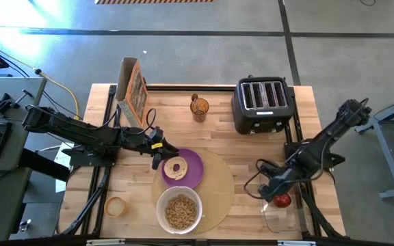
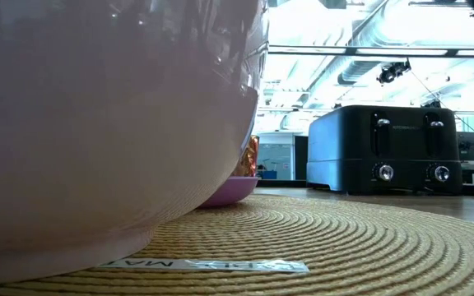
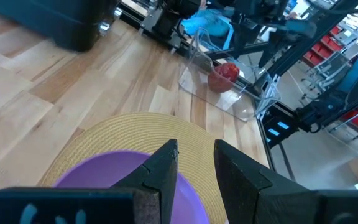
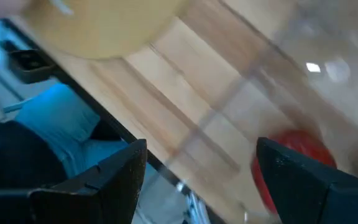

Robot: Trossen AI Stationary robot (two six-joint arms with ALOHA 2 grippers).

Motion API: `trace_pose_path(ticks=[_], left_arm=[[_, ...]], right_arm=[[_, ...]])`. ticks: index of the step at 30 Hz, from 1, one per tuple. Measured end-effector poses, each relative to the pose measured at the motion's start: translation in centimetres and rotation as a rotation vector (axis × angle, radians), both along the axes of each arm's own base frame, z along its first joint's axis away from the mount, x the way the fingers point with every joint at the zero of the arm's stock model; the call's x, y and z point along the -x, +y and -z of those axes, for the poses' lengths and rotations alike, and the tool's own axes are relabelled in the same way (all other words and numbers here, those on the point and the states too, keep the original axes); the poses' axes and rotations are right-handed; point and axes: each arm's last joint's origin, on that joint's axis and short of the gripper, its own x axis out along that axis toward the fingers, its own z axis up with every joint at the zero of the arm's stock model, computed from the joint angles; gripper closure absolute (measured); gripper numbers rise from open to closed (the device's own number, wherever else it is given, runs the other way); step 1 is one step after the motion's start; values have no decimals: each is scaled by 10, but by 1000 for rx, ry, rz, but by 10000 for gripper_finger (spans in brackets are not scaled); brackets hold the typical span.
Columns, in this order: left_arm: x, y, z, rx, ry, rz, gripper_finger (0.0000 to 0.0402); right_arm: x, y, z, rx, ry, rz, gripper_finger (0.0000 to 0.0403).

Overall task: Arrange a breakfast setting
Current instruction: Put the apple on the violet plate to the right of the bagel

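Observation:
A round tan mat [image 1: 219, 179] lies near the table's front. On it sit a purple plate [image 1: 191, 164] with a bagel [image 1: 176, 169] and a white bowl [image 1: 179, 210] of brown cereal. My left gripper [image 3: 196, 152] hovers over the plate's left edge [image 1: 157, 158], fingers slightly apart with nothing between them. A red apple [image 1: 282, 200] lies in a clear container [image 1: 279, 217] at the front right. My right gripper [image 4: 201, 155] hangs open just above it [image 1: 271, 191], pointing steeply down, with the apple [image 4: 300, 152] beside one finger.
A black four-slot toaster [image 1: 262, 102] stands at the back right. A cereal box [image 1: 132, 89] stands at the back left, and a small amber cup [image 1: 199, 108] is between them. A small round wooden piece [image 1: 115, 206] lies front left. Bare wood shows between mat and toaster.

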Motion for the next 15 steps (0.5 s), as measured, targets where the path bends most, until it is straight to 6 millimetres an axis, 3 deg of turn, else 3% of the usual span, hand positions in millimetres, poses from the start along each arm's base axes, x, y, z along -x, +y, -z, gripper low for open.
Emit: trace_pose_path(ticks=[15], left_arm=[[0,1,0,0,-2,-19,307]], right_arm=[[41,32,17,62,249,297,119]])
